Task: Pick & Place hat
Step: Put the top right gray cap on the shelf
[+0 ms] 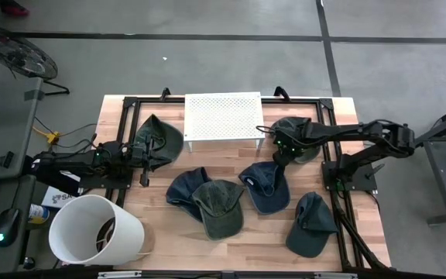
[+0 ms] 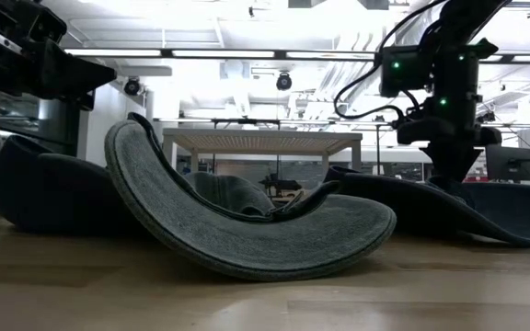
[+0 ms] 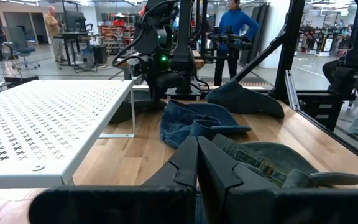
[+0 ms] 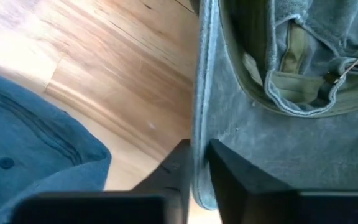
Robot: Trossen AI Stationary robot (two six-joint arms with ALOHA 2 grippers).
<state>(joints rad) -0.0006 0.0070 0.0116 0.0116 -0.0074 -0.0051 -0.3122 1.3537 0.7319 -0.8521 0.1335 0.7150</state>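
The right pincer [image 1: 278, 153] is at the far right of the wooden desk [image 1: 238, 236], just right of the white perforated metal stand [image 1: 224, 115], at the left edge of a dark green cloth cap [image 1: 299, 133] that lies upside down there. The right wrist view shows what the high view cannot: the two dark fingers [image 4: 179, 163] are nearly together with the thin brim of that cap [image 4: 253, 124] pinched edge-on between them, and the cap's inner sweatband and seam tape are turned up toward the camera. A blue denim cap [image 4: 36, 134] lies just beside on the bare wood.

The left pincer [image 1: 144, 155] is at the far left of the desk, over the edge of another dark green cap [image 1: 161, 138]. In the left wrist view its fingers [image 3: 185, 165] meet with no visible gap, and a green cap with a tan inner band [image 3: 278, 165] lies just beyond them; whether any cloth is caught between them cannot be told from there.

Four more caps lie in the middle and near right of the desk: a navy one [image 1: 183, 186], an olive one [image 1: 219, 208] overlapping it, a blue one [image 1: 265, 186] and a dark green one [image 1: 310, 225]. The low view alone shows the olive cap [image 2: 247, 230] rocked up on its crown. A white round bucket [image 1: 91, 232] stands at the near left corner.
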